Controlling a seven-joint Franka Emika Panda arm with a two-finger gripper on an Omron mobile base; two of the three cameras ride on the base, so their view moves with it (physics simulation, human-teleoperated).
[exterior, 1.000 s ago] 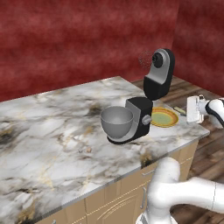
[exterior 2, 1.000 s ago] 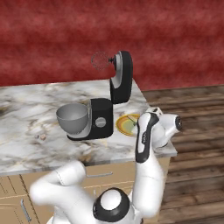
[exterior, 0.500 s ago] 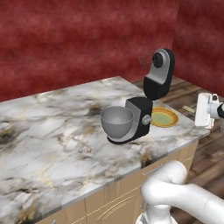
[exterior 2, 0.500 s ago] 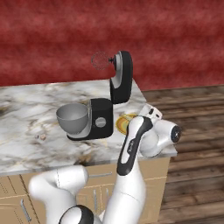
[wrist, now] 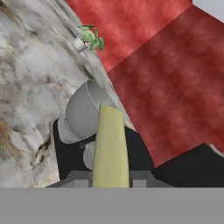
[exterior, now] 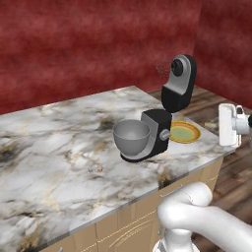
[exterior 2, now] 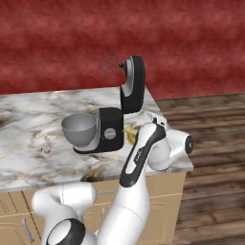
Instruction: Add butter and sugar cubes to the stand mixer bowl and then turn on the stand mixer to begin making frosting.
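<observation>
- Butter (wrist: 110, 146): pale yellow stick, seen in the hand view standing up between the 2 finger tips, in front of the mixer bowl. Judged light, soft and greasy; it should be held across its flat long sides with only mild squeeze, or it may dent or slip.
- Sugar cubes (exterior: 99, 168): small pale specks on the marble counter (exterior: 54, 147), left of the bowl, apart from it. Too small to count.
- Stand mixer bowl (exterior: 132, 138): grey metal, upright on the mixer base; nothing visible inside it.
- Stand mixer (exterior: 170, 106): head tilted back, whisk clear of the bowl.
- Yellow-rimmed plate (exterior: 192, 133): just right of the mixer base.
- Gripper (wrist: 110, 177): jaws narrowly apart, pinching the butter stick; in the left base view the hand sits off the counter's right end.
</observation>
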